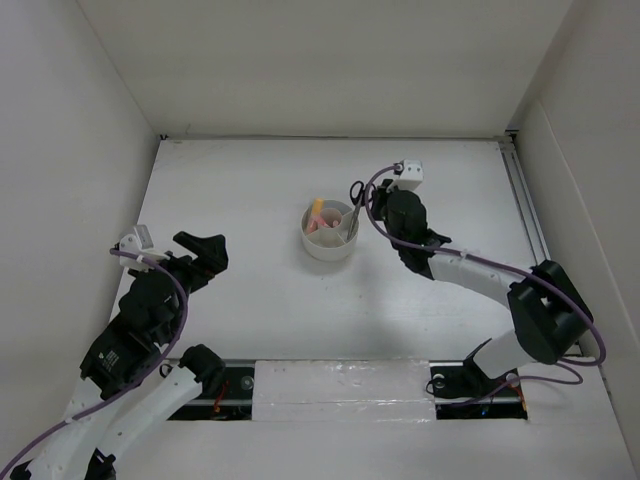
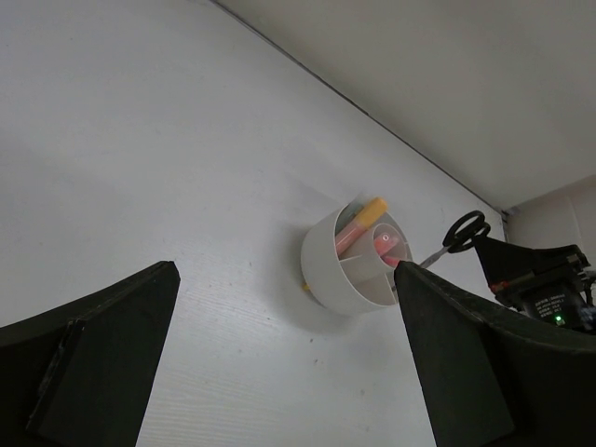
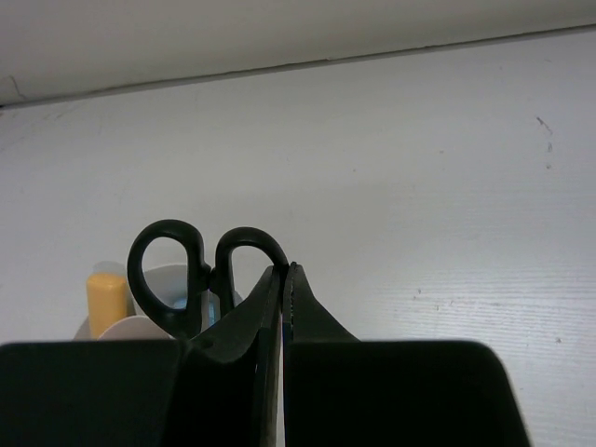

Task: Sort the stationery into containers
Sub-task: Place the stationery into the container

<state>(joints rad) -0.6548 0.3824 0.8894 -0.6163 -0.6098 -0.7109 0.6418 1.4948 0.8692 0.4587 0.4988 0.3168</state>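
Observation:
The white round container [image 1: 330,255] stands mid-table, with an orange highlighter [image 1: 317,208] and pink pens [image 1: 322,226] in its far compartments. Black-handled scissors [image 1: 355,200] slant over its right rim, blade down into a compartment and handles up. My right gripper [image 1: 374,207] is shut, its tips pinching the scissors' right handle loop [image 3: 200,279]; the gripper [image 3: 286,270] shows no gap. The left gripper [image 1: 208,255] hangs open and empty at the left, facing the container [image 2: 326,270]. From there the highlighter [image 2: 372,209], the scissors [image 2: 463,230] and a tiny yellowish bit [image 2: 304,287] at the container's base show.
White walls close the table at the back and both sides. A metal rail [image 1: 525,200] runs along the right edge. The right arm's cable [image 1: 480,262] loops over the table's right half. The arm bases sit at the near edge.

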